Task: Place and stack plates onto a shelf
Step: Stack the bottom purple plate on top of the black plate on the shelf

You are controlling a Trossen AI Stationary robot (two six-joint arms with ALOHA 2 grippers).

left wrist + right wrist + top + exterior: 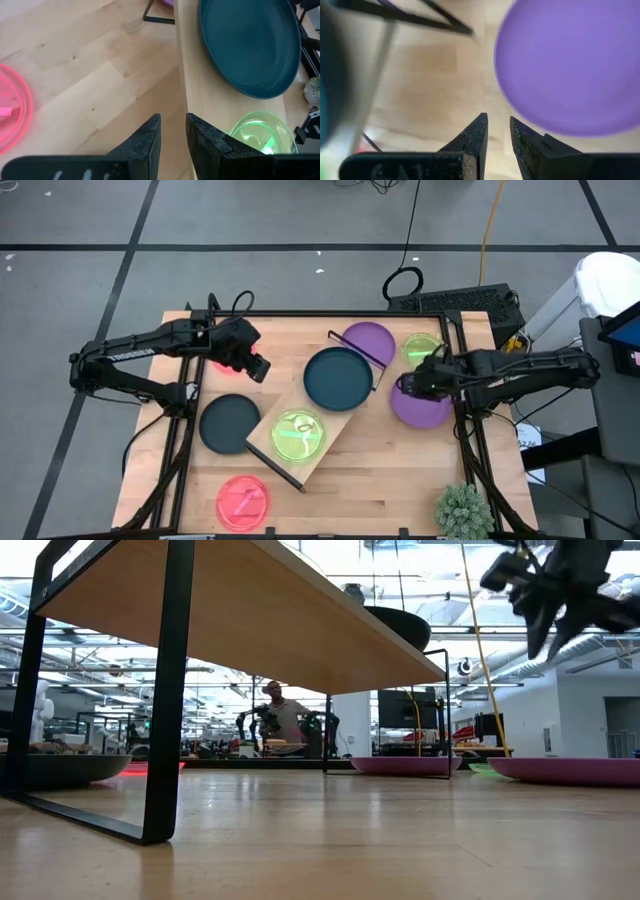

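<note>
We see the shelf (pixel 325 412) lying diagonal mid-table, carrying a teal plate (pixel 339 377) and a green plate (pixel 298 435). Left gripper (pixel 257 367) hovers off its long edge, right gripper (pixel 412 384) over the purple plate (pixel 425 404) beside it; both nearly clenched, empty.

Shelf (pixel 318 442) sits diagonal mid-desk, carrying two plates: large plate (pixel 339 377) at its back end, small plate (pixel 298 435) at its front end. Another large plate (pixel 228 423) on the desk (pixel 385 470) beside the shelf's left. Small plate (pixel 243 500) near front-left corner. Plant (pixel 463 510) at front-right corner.
</note>
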